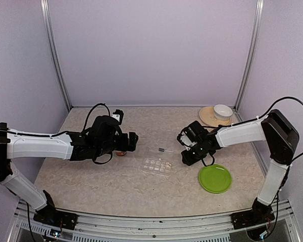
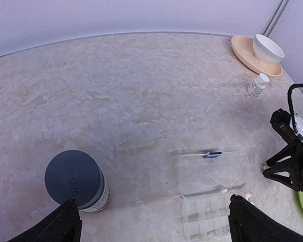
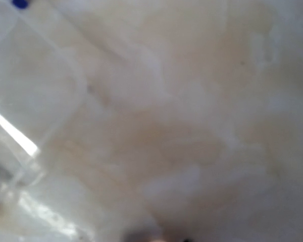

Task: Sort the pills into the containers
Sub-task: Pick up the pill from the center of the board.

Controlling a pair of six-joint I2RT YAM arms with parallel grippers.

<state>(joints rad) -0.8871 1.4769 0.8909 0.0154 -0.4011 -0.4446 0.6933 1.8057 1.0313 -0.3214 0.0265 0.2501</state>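
Your left claw hangs wide open with nothing between its fingers, right by the grey-capped amber bottle. Right claw sits low over the table, and its jaws stand part open, though that wrist view is a blur. Between the two lies the clear pill organiser, lid flopped open toward the back, green plate nearby on its right.

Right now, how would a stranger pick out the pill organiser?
Start at the middle of the marbled table. The pill organiser lies flat there, left of the green plate. Unlike the grey-capped bottle beside it, it is clear, gridded into small square compartments, with a tiny dark mark on its far edge.
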